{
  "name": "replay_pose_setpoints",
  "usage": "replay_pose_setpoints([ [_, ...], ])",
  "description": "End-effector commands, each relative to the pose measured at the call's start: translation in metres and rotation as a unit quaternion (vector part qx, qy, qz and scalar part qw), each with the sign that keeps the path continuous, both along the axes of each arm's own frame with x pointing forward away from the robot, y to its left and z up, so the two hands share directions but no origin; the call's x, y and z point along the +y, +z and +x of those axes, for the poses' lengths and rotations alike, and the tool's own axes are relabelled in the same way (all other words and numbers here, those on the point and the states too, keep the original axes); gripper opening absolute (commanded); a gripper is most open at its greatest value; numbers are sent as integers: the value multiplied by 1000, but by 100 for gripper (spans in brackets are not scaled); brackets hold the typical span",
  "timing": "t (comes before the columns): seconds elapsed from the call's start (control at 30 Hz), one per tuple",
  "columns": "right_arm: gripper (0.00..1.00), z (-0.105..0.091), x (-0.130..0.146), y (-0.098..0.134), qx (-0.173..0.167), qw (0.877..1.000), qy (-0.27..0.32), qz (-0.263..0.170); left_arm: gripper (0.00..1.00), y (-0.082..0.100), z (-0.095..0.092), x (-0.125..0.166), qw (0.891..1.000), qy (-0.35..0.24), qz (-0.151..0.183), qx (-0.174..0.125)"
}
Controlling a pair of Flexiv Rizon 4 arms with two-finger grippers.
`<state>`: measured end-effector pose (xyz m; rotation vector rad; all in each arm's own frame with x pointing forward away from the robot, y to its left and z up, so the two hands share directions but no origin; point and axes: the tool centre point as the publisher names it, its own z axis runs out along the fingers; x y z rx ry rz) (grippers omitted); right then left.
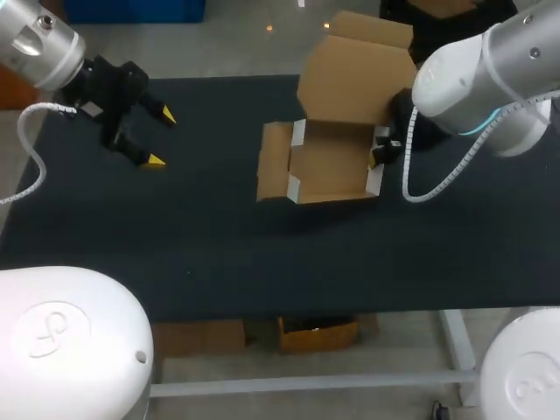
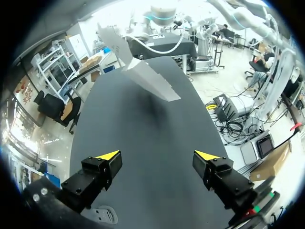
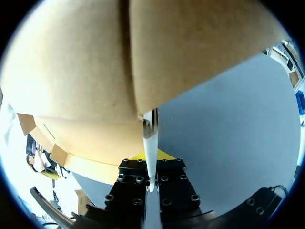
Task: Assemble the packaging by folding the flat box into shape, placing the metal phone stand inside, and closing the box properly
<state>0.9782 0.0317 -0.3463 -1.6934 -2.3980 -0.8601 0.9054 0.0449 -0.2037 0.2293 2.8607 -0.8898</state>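
A brown cardboard box [image 1: 325, 164] sits partly folded on the black table, right of centre, with its tray open upward and its lid [image 1: 354, 77] standing up behind. My right gripper [image 1: 379, 150] is at the tray's right wall. In the right wrist view this gripper [image 3: 150, 155] is shut on a thin white-edged cardboard wall [image 3: 149, 138], and brown cardboard fills the space ahead. My left gripper [image 1: 154, 137] hovers at the far left, open and holding nothing. From the left wrist, the box [image 2: 147, 76] lies far ahead of the open fingers [image 2: 158, 155]. A grey metal piece, likely the phone stand, is in view at the lower left of the left wrist view.
The black table top [image 1: 210, 227] stretches between my left gripper and the box. A white coiled cable [image 1: 437, 182] hangs from my right arm just right of the box. The table's front edge [image 1: 289, 313] runs below.
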Motion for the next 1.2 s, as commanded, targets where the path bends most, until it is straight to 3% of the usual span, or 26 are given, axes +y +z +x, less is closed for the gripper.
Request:
replay_pose_setpoints([
  [0.03,0,2,0,3,88,995,38,-41,100,1,-3,0,1000,1,1,-2],
  [0.53,0,4,-1,4,92,994,40,-39,100,1,-3,0,1000,1,1,-2],
  [0.7,0,4,-2,6,100,993,21,-56,100,1,-3,0,1000,1,1,-2],
  [1.03,0,-11,7,5,144,984,-31,-97,100,1,-3,0,1000,1,1,-2],
  [1.2,0,-19,11,0,181,973,-65,-129,100,1,-3,0,1000,1,1,-2],
])
